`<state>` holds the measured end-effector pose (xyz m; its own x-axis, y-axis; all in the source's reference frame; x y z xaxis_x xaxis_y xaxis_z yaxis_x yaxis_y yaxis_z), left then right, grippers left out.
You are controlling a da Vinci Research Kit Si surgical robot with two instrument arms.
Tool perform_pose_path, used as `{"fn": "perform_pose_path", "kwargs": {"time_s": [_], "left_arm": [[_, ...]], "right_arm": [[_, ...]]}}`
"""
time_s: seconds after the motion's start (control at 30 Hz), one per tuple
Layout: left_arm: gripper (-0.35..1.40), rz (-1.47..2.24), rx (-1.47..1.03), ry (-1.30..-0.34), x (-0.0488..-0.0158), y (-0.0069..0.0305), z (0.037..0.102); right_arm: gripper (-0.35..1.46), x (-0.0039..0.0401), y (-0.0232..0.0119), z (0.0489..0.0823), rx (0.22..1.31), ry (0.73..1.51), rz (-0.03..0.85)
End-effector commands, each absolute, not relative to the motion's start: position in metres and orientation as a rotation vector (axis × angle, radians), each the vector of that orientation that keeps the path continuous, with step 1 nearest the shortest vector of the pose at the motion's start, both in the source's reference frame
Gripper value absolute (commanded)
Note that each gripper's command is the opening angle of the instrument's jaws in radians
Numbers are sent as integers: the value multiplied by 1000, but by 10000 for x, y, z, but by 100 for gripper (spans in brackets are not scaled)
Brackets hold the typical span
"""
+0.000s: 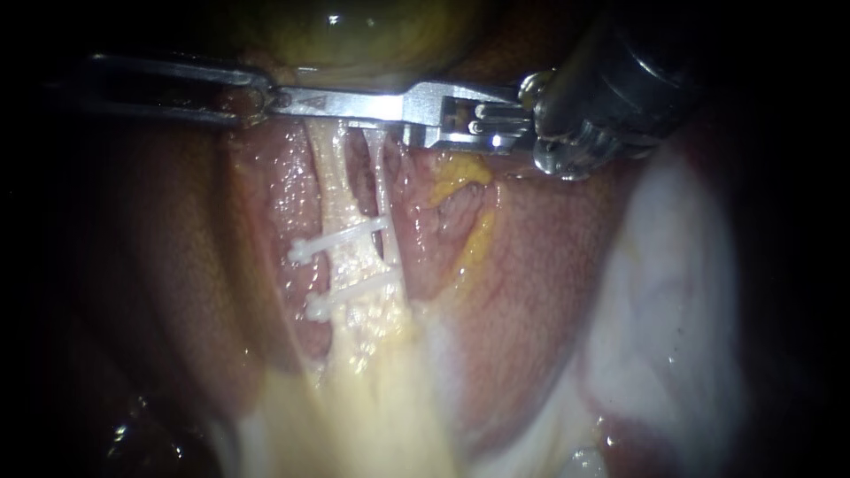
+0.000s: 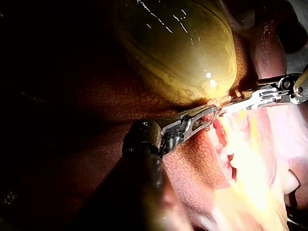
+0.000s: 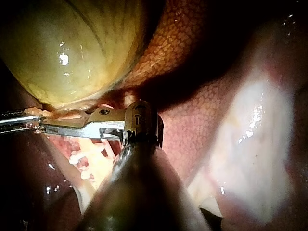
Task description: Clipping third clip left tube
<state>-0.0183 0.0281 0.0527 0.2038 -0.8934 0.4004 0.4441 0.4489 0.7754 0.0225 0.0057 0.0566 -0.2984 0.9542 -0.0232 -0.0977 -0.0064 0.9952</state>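
L hand (image 1: pixel 258 96) grips gallbladder (image 1: pixel 372 35); R instrument (image 1: pixel 305 102) lies across tubes (image 1: pixel 341 204).

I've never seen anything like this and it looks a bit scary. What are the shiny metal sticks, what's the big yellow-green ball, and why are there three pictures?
The sticks are two thin robot tools working on a pig's liver on a bench. One picture comes from a tiny camera close to the tissue. The other two come from cameras riding on each tool's arm.

The yellow-green ball is the gallbladder. The left instrument comes in from the left, and its pincer looks shut on a bit of tissue just under that ball. The right instrument comes in from the upper right, and its tip lies across the top of two pale tubes. The thicker left tube already has two white clips on it.
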Motion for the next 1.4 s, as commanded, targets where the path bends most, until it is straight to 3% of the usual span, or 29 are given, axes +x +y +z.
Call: {"fn": "perform_pose_path", "kwargs": {"time_s": [0.03,0.23,0.4,0.83,1.0,1.3,1.4], "left_arm": [[-35,-1006,568,-957,-183,281,527],[-35,-1006,568,-957,-183,281,528],[-35,-1006,568,-957,-183,281,527],[-35,-1006,568,-957,-183,280,527],[-35,-1006,568,-957,-183,280,527],[-35,-1006,568,-957,-182,280,527],[-35,-1006,568,-957,-182,280,527]], "right_arm": [[20,225,57,566,970,1356,1466],[23,228,57,567,1021,1347,1415],[33,238,57,569,1028,1404,1182],[42,247,40,579,1069,1492,762],[42,247,32,571,1014,1558,659],[40,252,16,549,967,1690,376],[39,253,13,545,975,1702,333]]}}
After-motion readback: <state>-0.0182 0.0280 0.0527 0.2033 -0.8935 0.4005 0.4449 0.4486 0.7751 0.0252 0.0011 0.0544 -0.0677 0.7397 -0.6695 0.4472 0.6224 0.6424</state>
